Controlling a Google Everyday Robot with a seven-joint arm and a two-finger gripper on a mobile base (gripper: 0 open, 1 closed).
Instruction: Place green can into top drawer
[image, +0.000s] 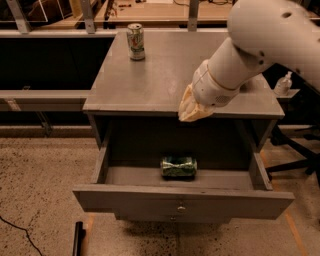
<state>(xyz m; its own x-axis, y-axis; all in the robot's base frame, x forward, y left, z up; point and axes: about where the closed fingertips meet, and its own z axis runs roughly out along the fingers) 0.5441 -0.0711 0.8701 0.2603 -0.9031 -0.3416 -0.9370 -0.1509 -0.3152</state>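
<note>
green can (178, 167) lying in open top drawer (150, 199), tool (191, 111) well above it

Glossy metal shows on the green can (178, 167) in the matt grey top drawer (145, 199), whose knob (181, 208) is shiny metal. The tool (192, 110), matt cream, hangs above the front edge of the smooth, dull surface (150, 80). The arm (260, 35) is smooth white plastic.
</note>
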